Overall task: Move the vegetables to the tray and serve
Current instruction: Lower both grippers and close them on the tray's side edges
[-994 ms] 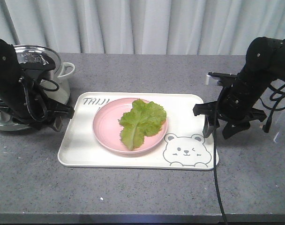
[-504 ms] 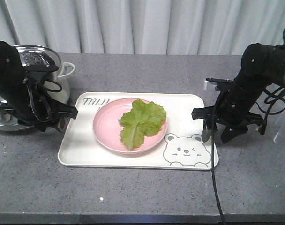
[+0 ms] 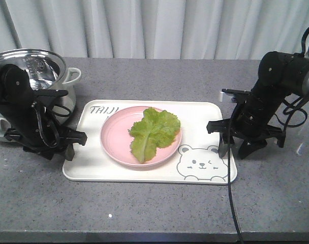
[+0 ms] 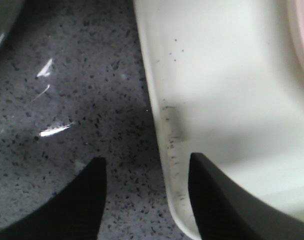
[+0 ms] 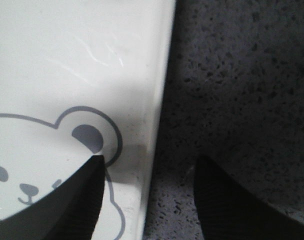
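Note:
The vegetables, one ruffled green lettuce leaf (image 3: 153, 132), lie on a round pink plate (image 3: 114, 138) that stands on the cream tray (image 3: 88, 162). My left gripper (image 3: 69, 150) is low at the tray's left edge, open, one finger over the tray rim (image 4: 167, 145) and the other over the counter. At the tray's right edge my right gripper (image 3: 232, 151) is open too, straddling the rim (image 5: 154, 125) beside the bear print (image 5: 82, 135). Neither holds anything.
A steel pot (image 3: 40, 66) on a base stands at the back left, just behind my left arm. The grey speckled counter (image 3: 154, 203) runs to a front edge near the bottom. A curtain hangs behind.
Both arms have come down. The left gripper lowered to the tray's left rim; the right gripper lowered to straddle the right rim. Tray and lettuce have not moved.

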